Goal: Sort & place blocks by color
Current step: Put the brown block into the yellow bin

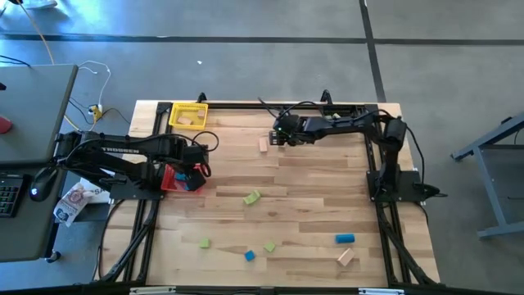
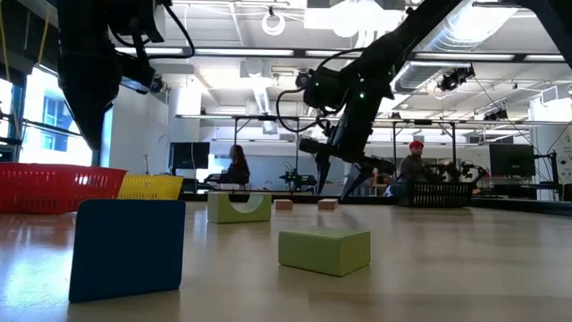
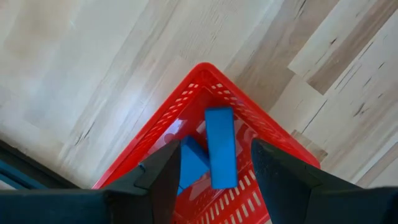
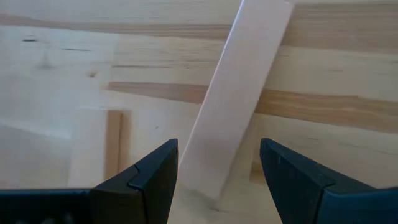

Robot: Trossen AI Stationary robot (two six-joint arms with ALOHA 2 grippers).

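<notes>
Fingers of the right gripper (image 4: 214, 171) stand spread and empty, straddling a tan bar (image 4: 236, 93) lying slantwise on the table (image 4: 348, 56) at the far middle. For a clean pick I would turn the wrist square to the bar's long sides, lower fully, then close. Left gripper (image 3: 214, 168) hangs open over the red bin (image 3: 205, 81), blue blocks (image 3: 221, 146) below it. Green blocks (image 1: 251, 197) and others lie scattered nearer, with the yellow bin (image 1: 187, 115) far left.

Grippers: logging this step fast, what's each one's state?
Left gripper: open over the red bin, blue blocks below.
Right gripper: open, straddling a tan bar.
</notes>
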